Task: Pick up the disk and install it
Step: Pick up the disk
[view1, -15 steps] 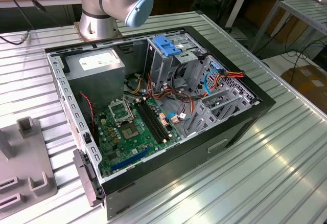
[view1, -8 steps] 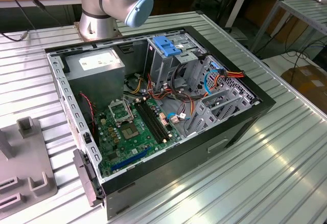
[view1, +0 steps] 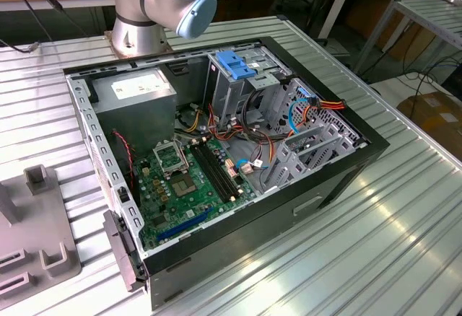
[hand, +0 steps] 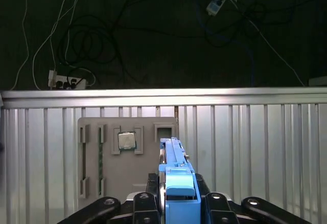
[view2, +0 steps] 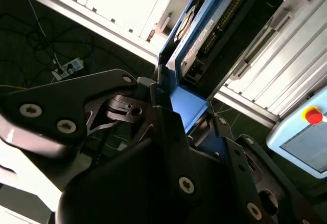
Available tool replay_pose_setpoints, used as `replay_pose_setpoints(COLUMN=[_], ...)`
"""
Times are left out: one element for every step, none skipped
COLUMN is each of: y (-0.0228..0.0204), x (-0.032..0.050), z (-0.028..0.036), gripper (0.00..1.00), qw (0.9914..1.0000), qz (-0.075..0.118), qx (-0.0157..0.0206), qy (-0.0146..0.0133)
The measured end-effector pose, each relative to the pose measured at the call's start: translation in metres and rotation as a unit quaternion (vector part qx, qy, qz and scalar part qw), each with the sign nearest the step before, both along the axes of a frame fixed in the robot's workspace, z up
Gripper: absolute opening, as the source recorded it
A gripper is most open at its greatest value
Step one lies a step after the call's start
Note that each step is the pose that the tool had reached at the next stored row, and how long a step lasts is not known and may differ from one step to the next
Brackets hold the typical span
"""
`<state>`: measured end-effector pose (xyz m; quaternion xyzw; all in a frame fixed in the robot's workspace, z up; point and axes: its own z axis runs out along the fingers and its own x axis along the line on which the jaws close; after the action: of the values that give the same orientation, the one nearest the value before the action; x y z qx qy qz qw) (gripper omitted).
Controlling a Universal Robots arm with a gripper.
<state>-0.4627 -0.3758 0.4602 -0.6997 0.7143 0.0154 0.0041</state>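
Observation:
My gripper [hand: 176, 196] is shut on the disk [hand: 173, 157], which stands edge-on between the black fingers with its blue plastic rail facing the first wrist view. In the second wrist view the disk [view2: 202, 29] sticks out beyond the gripper [view2: 176, 98], showing its blue rail, a strip of white label and a dark connector edge. The disk hangs in the air above the ribbed metal table [hand: 255, 147], away from the open computer case [view1: 216, 150] seen in the exterior view.
Inside the case are a green motherboard [view1: 180, 179], a grey power supply [view1: 137, 92] and a metal drive cage with a blue latch [view1: 234, 63]. A grey fixture plate [hand: 127, 152] holding a processor chip [hand: 126, 141] lies below the gripper. Cables lie on the dark floor [hand: 92, 45].

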Motion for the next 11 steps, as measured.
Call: replay_pose_setpoints(y=[0.0,0.0,0.0,0.0,0.0,0.0,0.0,0.0,0.0,0.0,0.0], x=[0.0,0.0,0.0,0.0,0.0,0.0,0.0,0.0,0.0,0.0,0.0001], z=[0.0025,0.0059,0.0092,0.0116,0.0134,0.0164,0.0187,0.0203,0.0222,0.0238,0.0269], gripper=[0.37,0.37,0.37,0.37,0.37,0.37,0.37,0.37,0.37,0.37,0.37], qw=[1.0,1.0,1.0,1.0,1.0,1.0,1.0,1.0,1.0,1.0,1.0], qz=[0.0,0.0,0.0,0.0,0.0,0.0,0.0,0.0,0.0,0.0,0.0], qx=[0.0,0.0,0.0,0.0,0.0,0.0,0.0,0.0,0.0,0.0,0.0], qy=[0.0,0.0,0.0,0.0,0.0,0.0,0.0,0.0,0.0,0.0,0.0001])
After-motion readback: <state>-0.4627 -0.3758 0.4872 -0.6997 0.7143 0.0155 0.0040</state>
